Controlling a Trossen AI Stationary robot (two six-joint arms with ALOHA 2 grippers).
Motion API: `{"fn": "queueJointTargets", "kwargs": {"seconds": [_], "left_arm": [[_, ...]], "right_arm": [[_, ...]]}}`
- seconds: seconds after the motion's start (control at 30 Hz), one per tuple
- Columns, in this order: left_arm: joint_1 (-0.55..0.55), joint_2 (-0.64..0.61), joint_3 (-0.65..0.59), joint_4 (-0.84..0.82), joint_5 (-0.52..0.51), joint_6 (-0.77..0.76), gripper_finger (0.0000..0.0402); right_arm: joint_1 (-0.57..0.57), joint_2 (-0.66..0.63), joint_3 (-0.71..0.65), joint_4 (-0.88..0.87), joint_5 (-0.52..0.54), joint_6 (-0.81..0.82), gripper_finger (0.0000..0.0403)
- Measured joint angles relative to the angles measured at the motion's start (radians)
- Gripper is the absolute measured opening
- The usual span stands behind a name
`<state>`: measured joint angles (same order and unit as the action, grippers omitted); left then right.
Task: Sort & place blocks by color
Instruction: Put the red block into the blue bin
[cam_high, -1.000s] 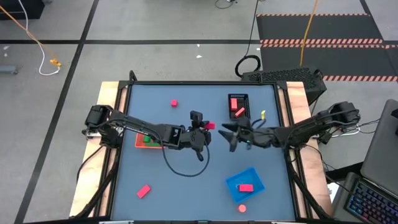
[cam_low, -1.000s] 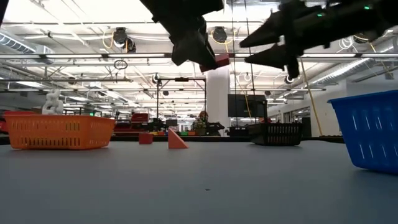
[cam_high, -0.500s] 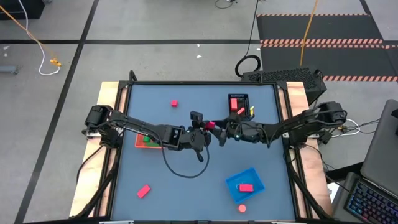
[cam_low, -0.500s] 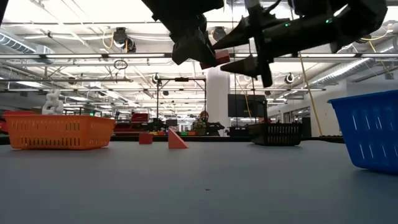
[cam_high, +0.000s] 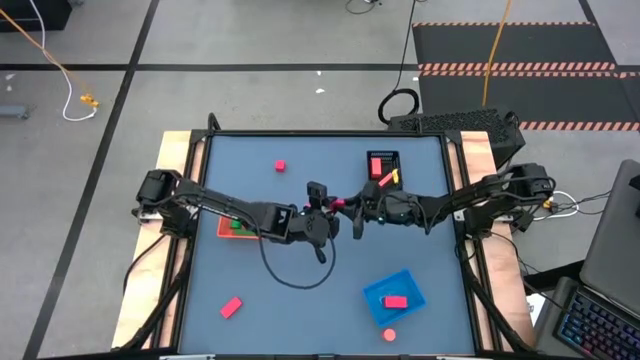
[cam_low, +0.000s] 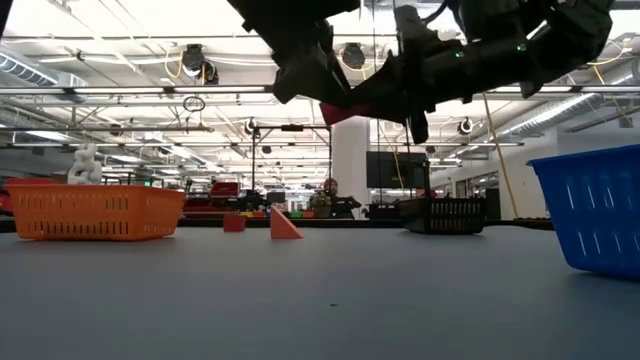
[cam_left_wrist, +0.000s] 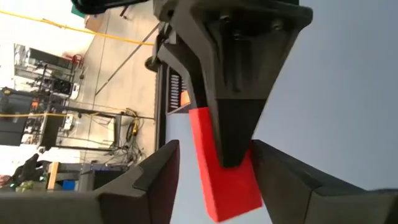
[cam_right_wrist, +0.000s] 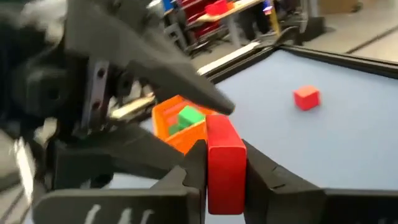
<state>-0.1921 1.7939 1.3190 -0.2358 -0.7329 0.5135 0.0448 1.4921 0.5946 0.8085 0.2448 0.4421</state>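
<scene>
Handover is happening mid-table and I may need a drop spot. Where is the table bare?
Bare: the stretch between the loose red block and the blue tray; the corner bordered by the red cube and the left arm. Crowded: the centre, where the left gripper and right gripper meet at the held block.

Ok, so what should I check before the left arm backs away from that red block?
1. Right tool shut on the block: ok.
2. Left tool open: ok, its jaws stand wider than the block in the left wrist view.
3. Both left fingers clear of the block: cannot tell, one side looks very close.
4. Block lifted off the table: ok, it hangs high in the low view.
5. Black tray holding red blocks on the right arm's side: ok.
</scene>
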Motion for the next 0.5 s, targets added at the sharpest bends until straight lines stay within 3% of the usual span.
{"fn": "queueJointTargets", "kwargs": {"seconds": [0.13,0.33,0.5], "left_arm": [[-0.018,0.0,0.0,-0.041,0.003,-0.003,0.0219],[-0.061,-0.009,-0.001,-0.11,-0.061,-0.035,0.0236],[-0.087,-0.031,-0.002,-0.11,-0.086,-0.089,0.0238]], "right_arm": [[0.001,-0.028,-0.012,-0.051,-0.111,-0.048,0.0046],[0.028,-0.183,-0.019,-0.408,-0.307,-0.064,0.0046],[0.114,-0.335,-0.019,-0.564,-0.463,-0.124,0.0046]]}}
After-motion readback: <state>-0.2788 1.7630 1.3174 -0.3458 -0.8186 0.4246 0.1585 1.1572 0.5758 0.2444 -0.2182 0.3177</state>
